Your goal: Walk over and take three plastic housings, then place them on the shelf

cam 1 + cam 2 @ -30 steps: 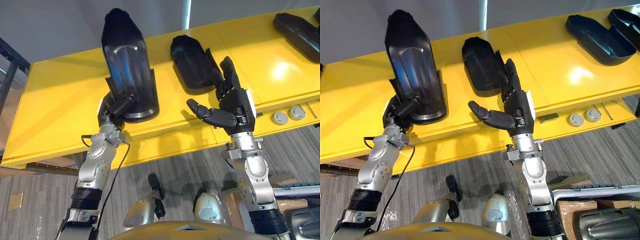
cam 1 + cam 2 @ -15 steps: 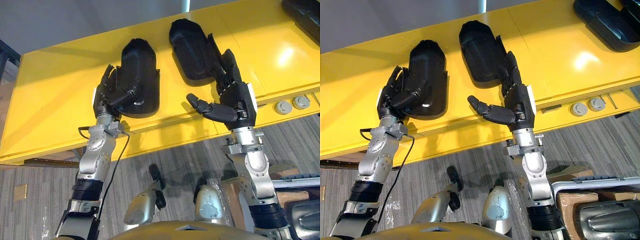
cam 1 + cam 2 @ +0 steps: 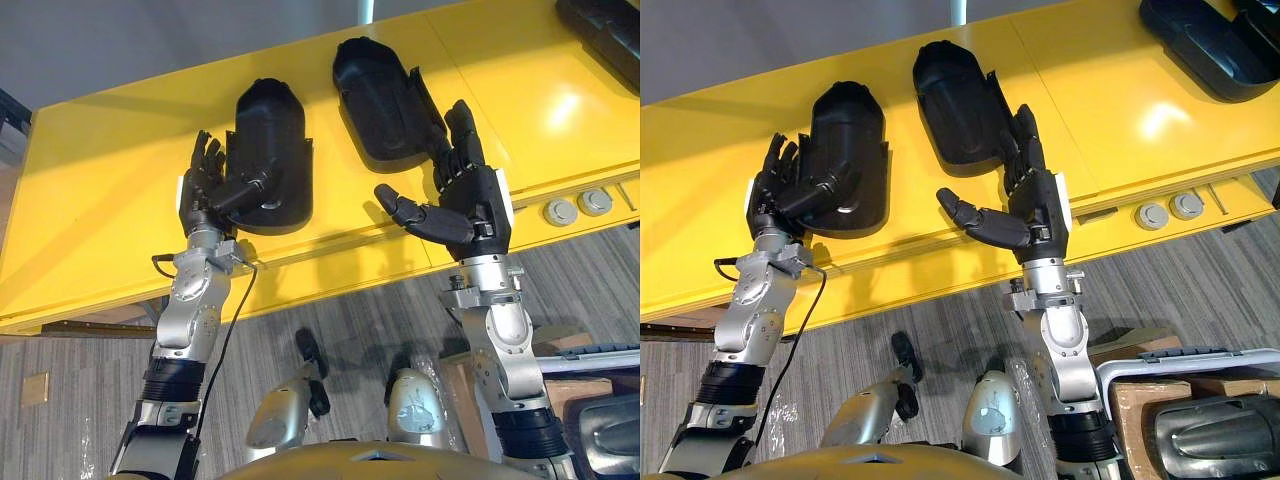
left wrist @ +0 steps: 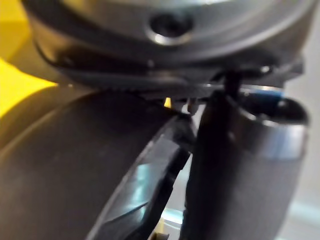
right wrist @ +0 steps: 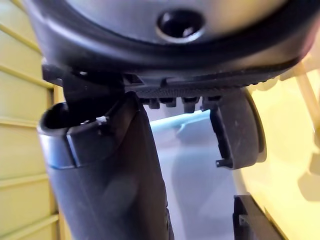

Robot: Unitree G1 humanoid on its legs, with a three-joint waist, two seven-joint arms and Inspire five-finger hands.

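A: Left hand [image 3: 203, 192], what is new?

B: 1 s back it holds the left housing [image 3: 268, 150] upright over the shelf [image 3: 100, 210]; half a second back the housing is tipped down; now it lies flat on the shelf, near end close to the front edge.

A: Grip?

B: Slack; fingers straight, spread along the housing's left side; thumb lying across its near end, not clamped.

A: Right hand [image 3: 478, 205]?

B: Spread wide, holding nothing; fingers straight against the right flank of the middle housing [image 3: 383, 100], thumb out sideways over the front edge; barely moved across the 3 moments.

A: Count?

B: 2 housings flat side by side, slightly apart; a far housing [image 3: 1205, 45] well off at the right end.

A: Meaning?

B: I judge this placement made; what remains is lifting the thumb clear and drawing back without dragging the housing off the edge.
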